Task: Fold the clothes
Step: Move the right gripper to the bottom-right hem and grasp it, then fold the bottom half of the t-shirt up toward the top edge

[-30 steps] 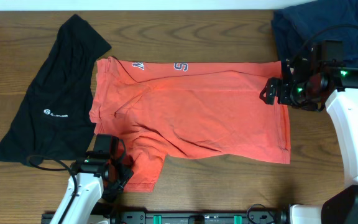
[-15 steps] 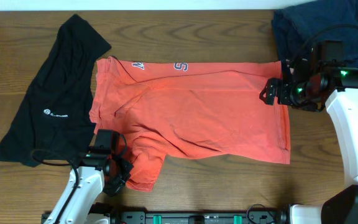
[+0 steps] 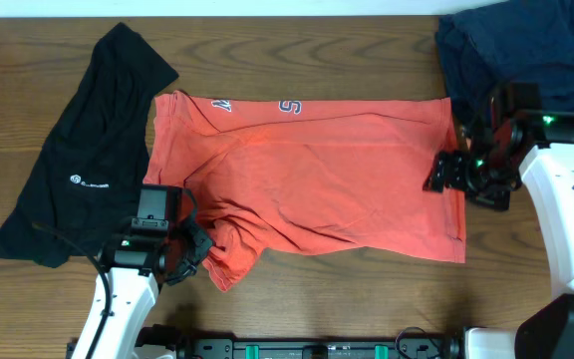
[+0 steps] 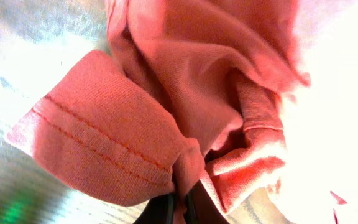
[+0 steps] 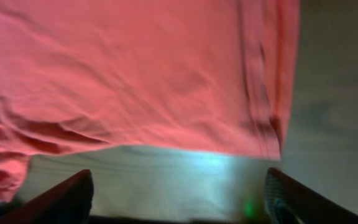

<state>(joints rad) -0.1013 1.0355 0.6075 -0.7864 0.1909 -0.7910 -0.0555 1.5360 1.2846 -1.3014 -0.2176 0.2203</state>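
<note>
I'm on the first garment, the orange shirt (image 3: 317, 170), spread flat across the middle of the counter (image 3: 297, 299). The black garment (image 3: 78, 150) lies along its left edge and the navy garment (image 3: 516, 40) is heaped at the far right corner; both look untouched, so I'd say the task has barely begun.

The step in hand is the sleeve fold. My left gripper (image 3: 195, 255) is pinching the near sleeve (image 4: 98, 149); the left wrist view shows its stitched cuff bunched into the closed tips. My right gripper (image 3: 438, 178) hangs over the shirt's right hem (image 5: 263, 81) with its fingers spread wide, nothing between them and bare wood showing beneath.

Against a second ago, the left gripper has come up from the counter's near edge and in toward the body of the shirt. It has dragged the sleeve along, so the cloth that lay flat is now rucked and shorter. The right gripper has slid down the hem toward me.

Next, I reckon, the sleeve must be lifted clear and laid over the chest before I let go, otherwise it just heaps up. The right side needs to drop onto that hem and close on one layer only.
</note>
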